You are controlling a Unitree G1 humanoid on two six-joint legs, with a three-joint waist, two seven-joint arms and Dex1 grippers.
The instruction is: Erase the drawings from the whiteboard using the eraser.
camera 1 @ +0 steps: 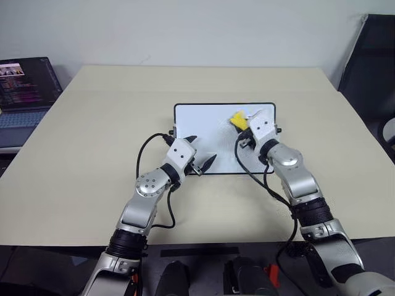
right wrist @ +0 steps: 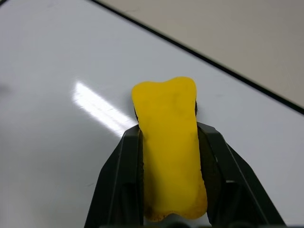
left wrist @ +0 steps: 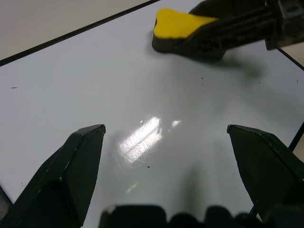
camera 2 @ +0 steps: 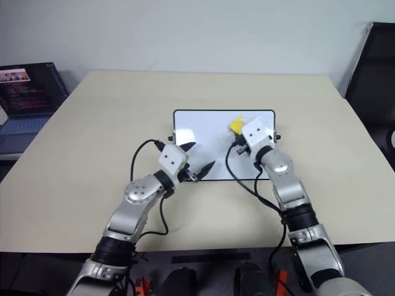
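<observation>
eraser: yellow, dark-bottomed, on whiteboard | whiteboard: white, black-framed, flat, wiped clean

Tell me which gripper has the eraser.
The right gripper, shut on the yellow eraser over the whiteboard. The left gripper is open and holds nothing.

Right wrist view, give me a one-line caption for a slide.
Right gripper squeezes the yellow eraser over the whiteboard.

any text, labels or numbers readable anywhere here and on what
None can be read.
Laptop screen: rows of coloured text, too small and blurred to make out.
Whiteboard: no legible writing, only tiny specks.
Eraser: plain yellow, no label.
</observation>
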